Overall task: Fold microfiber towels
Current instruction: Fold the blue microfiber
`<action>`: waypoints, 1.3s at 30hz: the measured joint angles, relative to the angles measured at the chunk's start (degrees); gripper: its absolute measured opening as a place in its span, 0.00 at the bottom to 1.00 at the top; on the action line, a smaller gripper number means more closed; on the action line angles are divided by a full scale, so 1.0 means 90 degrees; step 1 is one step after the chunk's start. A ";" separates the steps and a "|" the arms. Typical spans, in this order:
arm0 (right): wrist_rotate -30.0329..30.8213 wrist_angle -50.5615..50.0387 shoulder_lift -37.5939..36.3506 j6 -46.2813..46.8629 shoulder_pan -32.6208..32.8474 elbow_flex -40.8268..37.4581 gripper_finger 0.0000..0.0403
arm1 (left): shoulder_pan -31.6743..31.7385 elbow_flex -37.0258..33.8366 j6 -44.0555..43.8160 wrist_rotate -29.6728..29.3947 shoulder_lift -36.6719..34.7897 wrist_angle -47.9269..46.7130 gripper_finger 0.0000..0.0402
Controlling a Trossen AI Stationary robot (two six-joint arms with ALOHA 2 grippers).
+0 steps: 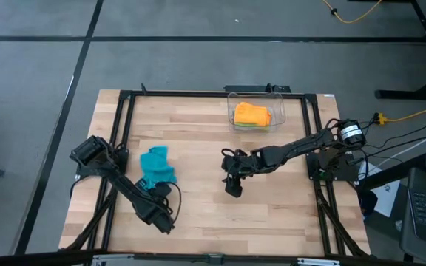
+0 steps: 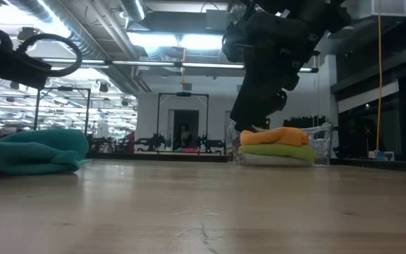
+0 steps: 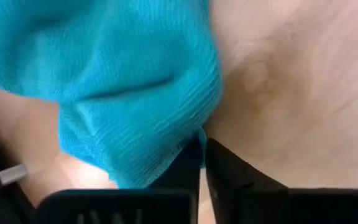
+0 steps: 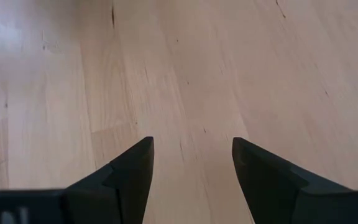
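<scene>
The teal towel (image 1: 156, 164) lies bunched on the table's left half; it also shows in the low view (image 2: 34, 152). My left gripper (image 1: 159, 190) is at the towel's near edge, shut on it (image 3: 202, 143). My right gripper (image 1: 233, 186) hangs open and empty over bare wood at the table's middle (image 4: 191, 155). The orange towel (image 1: 251, 113) lies folded on top of the lime green one (image 2: 277, 150) inside the clear bin (image 1: 279, 111) at the far edge. A pale layer (image 2: 273, 161) shows under the green one. My left gripper pinches the teal towel's near edge (image 3: 191, 134) between its two fingertips. Whether it has one layer or several, I cannot tell. The fingers come low from the table's near side. The rest of the towel lies slack and bunched on the table.
The clear bin (image 2: 321, 144) stands at the table's far edge, a little right of the middle. A black frame (image 1: 124, 125) runs around the wooden top. Bare wood lies between the two grippers and along the near edge.
</scene>
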 joint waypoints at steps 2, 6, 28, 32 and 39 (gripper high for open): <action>0.0000 0.0000 0.0000 0.0000 0.0000 0.0001 0.55 | -0.0008 0.0000 -0.0047 -0.0070 0.0000 -0.0058 0.02; 0.0000 -0.0007 -0.0002 -0.0004 0.0000 0.0000 0.55 | -0.0010 0.0197 0.0142 -0.0268 -0.0145 -0.0056 0.00; -0.1459 0.1232 -0.0010 -0.1820 0.0503 0.0005 0.55 | 0.0083 0.2617 0.3058 -0.3196 -0.0520 -0.0572 0.00; -0.1455 0.1764 0.0131 -0.1828 0.0616 0.0010 0.55 | 0.0177 0.2618 0.3065 -0.3529 -0.0520 -0.0389 0.00; 0.0060 0.2222 0.0757 -0.1841 0.0857 0.0010 0.55 | 0.0310 0.2618 0.3202 -0.3574 -0.0517 -0.0375 0.00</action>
